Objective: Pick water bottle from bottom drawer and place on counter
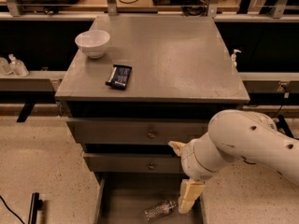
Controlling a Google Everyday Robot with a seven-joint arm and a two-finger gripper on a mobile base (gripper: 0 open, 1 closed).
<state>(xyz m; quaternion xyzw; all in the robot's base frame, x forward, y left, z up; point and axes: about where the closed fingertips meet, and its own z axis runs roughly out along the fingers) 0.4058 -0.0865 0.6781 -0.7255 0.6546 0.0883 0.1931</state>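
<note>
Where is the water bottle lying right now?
The small clear plastic water bottle lies on its side in the open grey bottom drawer, low in the camera view, just left of the cream gripper.

A white bowl point(92, 42) stands at the far left corner of the tabletop point(177, 55); a flat black packet point(119, 76) lies just in front of it, apart. Below are the upper knobbed drawer point(135, 132) and the middle knobbed drawer point(131, 164), with the claw point(187, 204) hanging under the latter's right end. A white pump bottle point(235, 57) stands on the right ledge, and a black bar point(33, 208) lies on the speckled floor point(42, 162).
</note>
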